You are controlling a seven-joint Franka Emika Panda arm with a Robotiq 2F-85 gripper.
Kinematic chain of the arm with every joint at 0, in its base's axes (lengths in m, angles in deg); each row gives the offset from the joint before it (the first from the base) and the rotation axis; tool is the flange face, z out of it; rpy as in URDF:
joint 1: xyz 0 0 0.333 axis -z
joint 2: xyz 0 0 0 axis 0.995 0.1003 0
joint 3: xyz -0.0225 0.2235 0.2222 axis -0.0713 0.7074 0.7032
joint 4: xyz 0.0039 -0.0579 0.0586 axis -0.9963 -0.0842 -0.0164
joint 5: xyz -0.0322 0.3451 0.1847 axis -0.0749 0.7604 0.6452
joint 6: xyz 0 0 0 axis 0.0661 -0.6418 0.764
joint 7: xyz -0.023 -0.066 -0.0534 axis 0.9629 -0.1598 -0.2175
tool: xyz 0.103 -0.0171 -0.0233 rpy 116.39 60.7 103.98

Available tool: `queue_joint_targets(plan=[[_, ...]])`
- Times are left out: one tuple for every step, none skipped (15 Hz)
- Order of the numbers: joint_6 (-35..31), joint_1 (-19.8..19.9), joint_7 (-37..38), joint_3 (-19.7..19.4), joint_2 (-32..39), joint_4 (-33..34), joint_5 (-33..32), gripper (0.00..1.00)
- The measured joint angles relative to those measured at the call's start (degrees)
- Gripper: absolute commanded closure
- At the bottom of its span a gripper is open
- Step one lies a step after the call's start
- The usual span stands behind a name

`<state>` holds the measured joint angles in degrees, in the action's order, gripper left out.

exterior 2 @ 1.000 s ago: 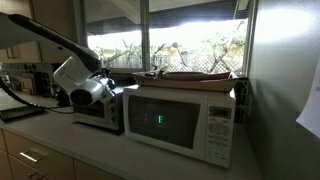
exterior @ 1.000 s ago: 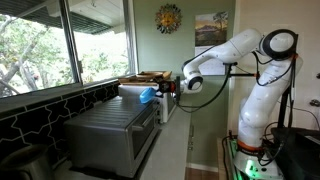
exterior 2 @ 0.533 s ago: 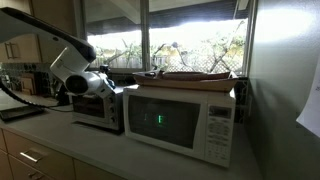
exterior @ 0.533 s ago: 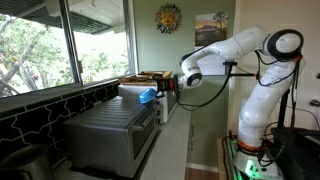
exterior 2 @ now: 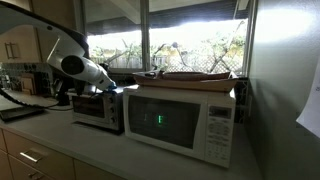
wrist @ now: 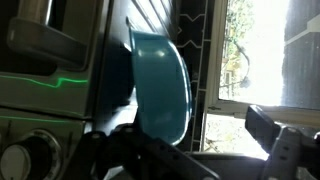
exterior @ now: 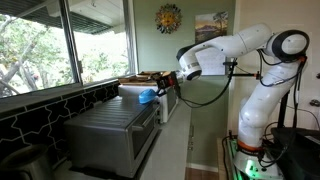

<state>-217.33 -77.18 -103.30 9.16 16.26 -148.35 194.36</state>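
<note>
A teal bowl [wrist: 160, 85] fills the middle of the wrist view, standing on edge in that picture. In both exterior views it is a small blue shape [exterior: 147, 95] [exterior 2: 112, 89] on top of the toaster oven [exterior 2: 98, 108], next to the white microwave [exterior 2: 185, 120]. My gripper [wrist: 195, 145] is open, with one dark finger low on the left and the other at the right. It is level with the bowl and very close to it [exterior: 166, 84] [exterior 2: 116, 86]. The bowl's near rim lies by the left finger. I cannot tell whether they touch.
A flat tray of things [exterior 2: 195, 74] lies on top of the microwave. Large windows [exterior: 40, 45] run behind the counter, with a dark tiled ledge [exterior: 40, 110] below them. The toaster oven's steel side [exterior: 110, 130] stands in the foreground. The counter [exterior 2: 60, 140] has drawers below.
The arm's wrist has risen and turned. The gripper has stayed level with the bowl on the toaster oven. The bowl has not moved.
</note>
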Motion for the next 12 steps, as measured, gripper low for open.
queue_joint_targets(plan=[[-0.7,-0.1,1.9,0.0,-0.1,0.1,-2.6,0.0],[-1.3,-0.1,3.9,0.0,-0.2,0.1,-5.0,0.0],[-1.9,-0.2,5.8,0.0,-0.3,0.2,-7.3,0.0],[-2.6,-0.3,8.0,0.1,-0.3,0.2,-9.7,0.0],[-3.2,-0.4,10.6,0.1,-0.3,0.2,-12.4,0.0],[-3.8,-0.4,13.4,0.3,-0.3,0.2,-15.4,0.0],[-4.2,-0.5,16.1,0.4,-0.3,0.3,-18.2,0.0],[-4.4,-0.5,18.7,0.4,-0.3,0.3,-21.0,0.0],[-4.6,-0.5,21.4,0.5,-0.3,0.3,-23.8,0.0],[-4.6,-0.5,24.1,0.5,-0.2,0.4,-26.6,0.0],[-4.6,-0.5,27.0,0.5,-0.2,0.5,-29.5,0.0],[-4.6,-0.5,30.2,0.6,-0.2,0.7,-32.6,0.0]])
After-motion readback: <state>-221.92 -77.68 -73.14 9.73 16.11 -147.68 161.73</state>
